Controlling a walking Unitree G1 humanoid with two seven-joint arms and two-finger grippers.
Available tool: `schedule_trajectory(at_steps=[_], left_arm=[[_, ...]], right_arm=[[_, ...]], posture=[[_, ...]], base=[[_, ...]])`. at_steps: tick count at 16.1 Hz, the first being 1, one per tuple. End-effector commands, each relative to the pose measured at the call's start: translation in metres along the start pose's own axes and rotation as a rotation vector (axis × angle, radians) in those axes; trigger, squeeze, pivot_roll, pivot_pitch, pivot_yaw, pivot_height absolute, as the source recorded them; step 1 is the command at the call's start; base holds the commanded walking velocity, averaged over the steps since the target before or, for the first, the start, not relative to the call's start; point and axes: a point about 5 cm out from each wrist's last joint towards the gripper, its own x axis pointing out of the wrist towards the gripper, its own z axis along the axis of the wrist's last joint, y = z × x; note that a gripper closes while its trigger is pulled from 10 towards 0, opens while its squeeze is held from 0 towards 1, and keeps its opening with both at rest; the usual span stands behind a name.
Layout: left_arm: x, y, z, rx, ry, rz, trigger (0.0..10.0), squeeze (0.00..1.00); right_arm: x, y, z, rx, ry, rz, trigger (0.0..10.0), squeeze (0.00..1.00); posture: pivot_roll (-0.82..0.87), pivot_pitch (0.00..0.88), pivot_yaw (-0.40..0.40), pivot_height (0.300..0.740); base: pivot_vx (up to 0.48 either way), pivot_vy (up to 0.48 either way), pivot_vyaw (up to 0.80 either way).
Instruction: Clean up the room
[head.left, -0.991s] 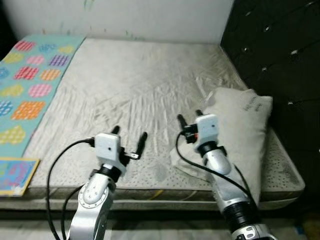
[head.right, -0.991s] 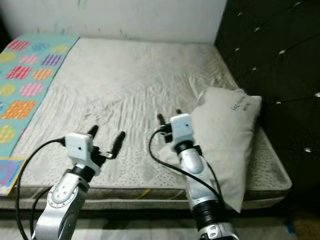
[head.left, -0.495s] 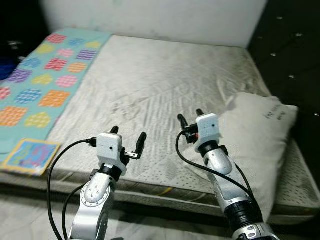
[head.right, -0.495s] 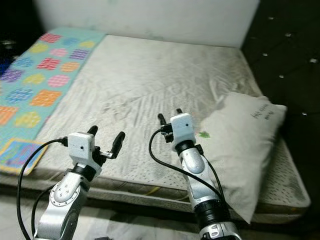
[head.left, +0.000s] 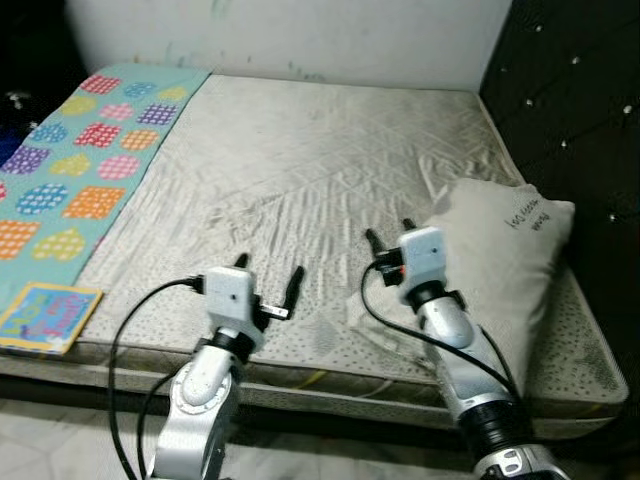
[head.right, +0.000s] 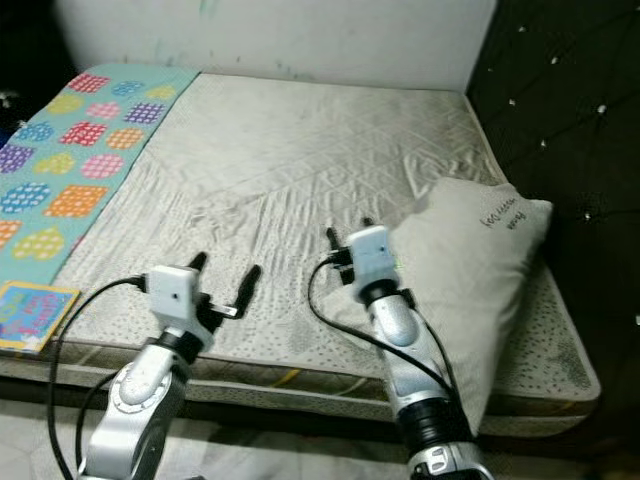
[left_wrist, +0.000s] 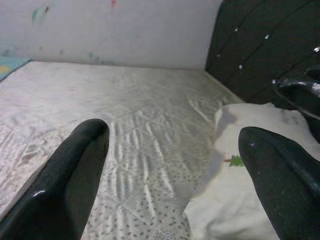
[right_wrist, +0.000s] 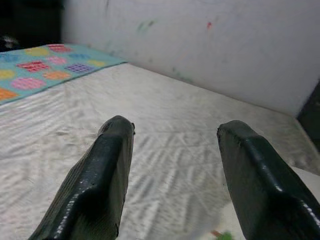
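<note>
1. The pillow (head.left: 500, 260) lies at the bed's (head.left: 300, 170) right edge, beside the dark headboard (head.left: 570, 100)
2. Both pincers hover released, empty: left pincer (head.left: 268, 275) over the near mattress edge, right pincer (head.left: 388, 233) just beside the pillow
3. I'd reach the right pincer for the pillow's near corner, grasping thick fabric

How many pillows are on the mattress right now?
1. The pillow lies on the mattress at its right side, next to the dark tufted headboard, just right of the right hand. Nothing suggests another hidden one.
</note>
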Motion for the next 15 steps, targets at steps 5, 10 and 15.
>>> schedule_trajectory(at_steps=[5,10,15], left_arm=[[-0.0007,0.0025,-0.0022,-0.004,0.011,0.01,10.0,0.0],[-0.0007,0.0028,-0.0022,-0.004,0.011,0.014,10.0,0.0],[-0.0009,0.0029,-0.0013,-0.009,0.0,0.009,10.0,0.0]], right_arm=[[0.001,0.0039,0.0019,-0.009,-0.013,0.019,10.0,0.0],[0.0006,0.0044,0.0014,-0.014,-0.013,0.018,10.0,0.0],[0.0015,0.004,0.0014,-0.009,-0.011,0.013,10.0,0.0]], posture=[[0.01,0.067,-0.043,0.74],[0.01,0.07,-0.045,0.74],[0.01,0.069,-0.046,0.74]], base=[[0.0,-0.362,0.0],[0.0,-0.361,0.0],[0.0,-0.069,0.0]])
